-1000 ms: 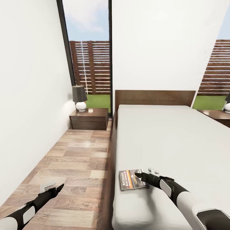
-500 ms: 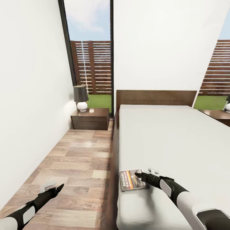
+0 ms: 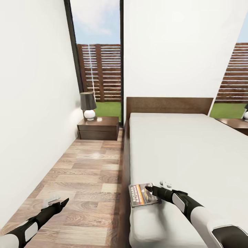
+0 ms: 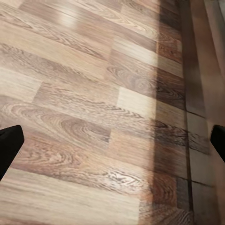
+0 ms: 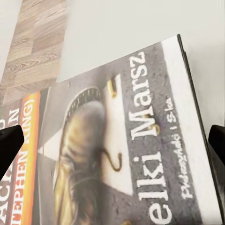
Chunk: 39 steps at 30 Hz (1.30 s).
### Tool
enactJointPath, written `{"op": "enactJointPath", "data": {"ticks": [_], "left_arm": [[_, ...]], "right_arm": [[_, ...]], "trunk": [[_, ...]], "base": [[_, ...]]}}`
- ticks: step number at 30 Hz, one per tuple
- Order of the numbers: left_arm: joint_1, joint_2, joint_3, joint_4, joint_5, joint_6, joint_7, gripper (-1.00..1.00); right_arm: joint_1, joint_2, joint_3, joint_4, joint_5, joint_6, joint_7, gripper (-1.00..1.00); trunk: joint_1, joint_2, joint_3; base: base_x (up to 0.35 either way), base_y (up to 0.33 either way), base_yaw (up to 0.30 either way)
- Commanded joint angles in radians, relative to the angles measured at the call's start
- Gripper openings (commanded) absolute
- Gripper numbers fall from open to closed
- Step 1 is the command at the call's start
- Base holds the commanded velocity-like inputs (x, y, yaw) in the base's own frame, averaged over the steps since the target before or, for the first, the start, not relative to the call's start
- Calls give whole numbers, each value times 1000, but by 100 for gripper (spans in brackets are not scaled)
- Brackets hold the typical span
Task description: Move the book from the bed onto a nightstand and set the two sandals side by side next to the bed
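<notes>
One thin orange-striped paperback book (image 3: 144,195) lies on the off-white mattress bed (image 3: 186,151); right gripper (image 3: 148,188) fingers spread above it, touching it; left gripper (image 3: 63,201) spread over plank floor (image 3: 86,165).

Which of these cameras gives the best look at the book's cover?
The right wrist view: the book is close enough to read the lettering and see the boot picture. The head view shows it whole but small on the bed. The left wrist view shows wood floor.
</notes>
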Motion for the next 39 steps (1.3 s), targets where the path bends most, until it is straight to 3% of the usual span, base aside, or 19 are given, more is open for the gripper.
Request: {"op": "enactJointPath", "data": {"ticks": [1, 39], "left_arm": [[-1, 0, -8, 1, 7, -5, -2, 100], [-1, -8, -9, 1, 7, -5, -2, 100]], "right_arm": [[0, -1, 14, 1, -11, 12, 0, 100], [0, -1, 14, 1, -11, 12, 0, 100]], "trunk": [[0, 0, -1], [0, 0, -1]], "base": [[0, 217, 0], [0, 30, 0]]}}
